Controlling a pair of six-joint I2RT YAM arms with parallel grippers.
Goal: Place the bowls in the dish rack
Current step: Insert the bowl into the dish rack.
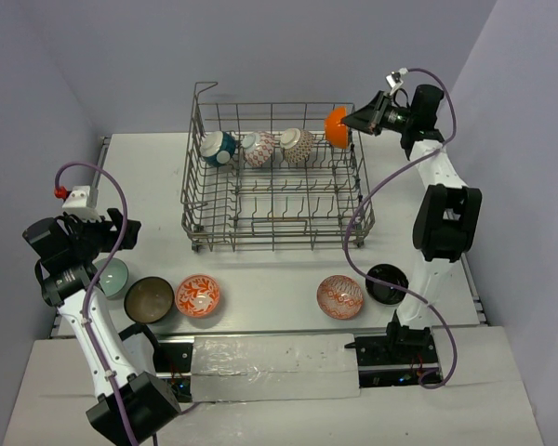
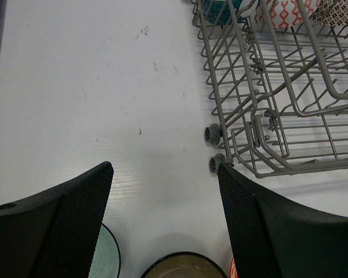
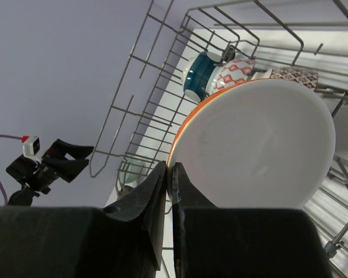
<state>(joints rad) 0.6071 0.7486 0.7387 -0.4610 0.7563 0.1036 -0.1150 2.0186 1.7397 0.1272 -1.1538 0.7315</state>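
Here, glossy round orange-backed bowl (image 1: 336,127) at thin-wired grey dish rack (image 1: 272,212).

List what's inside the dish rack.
Back row: teal bowl, red-patterned bowl, dark-patterned bowl, on edge. Right gripper holds an orange-backed bowl at the far-right corner; whether it touches the tines is hidden.

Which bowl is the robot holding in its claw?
The orange round ceramic bowl with the white inside. The right claw pinches its rim by the grey wire dish rack; nothing grips the others.
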